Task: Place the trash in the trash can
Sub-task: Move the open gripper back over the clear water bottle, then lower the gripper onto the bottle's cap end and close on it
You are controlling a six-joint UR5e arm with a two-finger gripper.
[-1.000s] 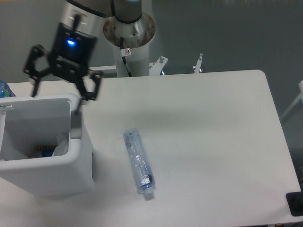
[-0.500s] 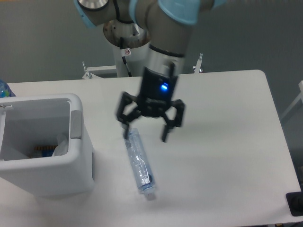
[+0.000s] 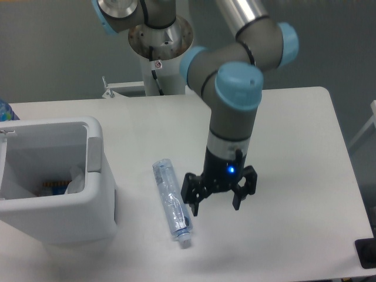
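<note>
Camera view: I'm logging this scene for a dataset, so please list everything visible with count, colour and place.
table: one, white, fills most of the view.
trash can: one, white with grey inner walls, on the table at the left edge, open on top.
items inside the trash can: several, pale and dark bits at the bottom; too small to tell what they are.
bottle: one, clear with a bluish tint, flattened, lying on the table right of the trash can, cap end toward the near edge.
blue-tinted object: one, at the far left edge, mostly cut off.
black object: one, at the lower right corner, cut off.
robot arm: one, grey with light blue joints, reaching over the table.
end effector: one, black, open, well above the table just right of the bottle.
</note>
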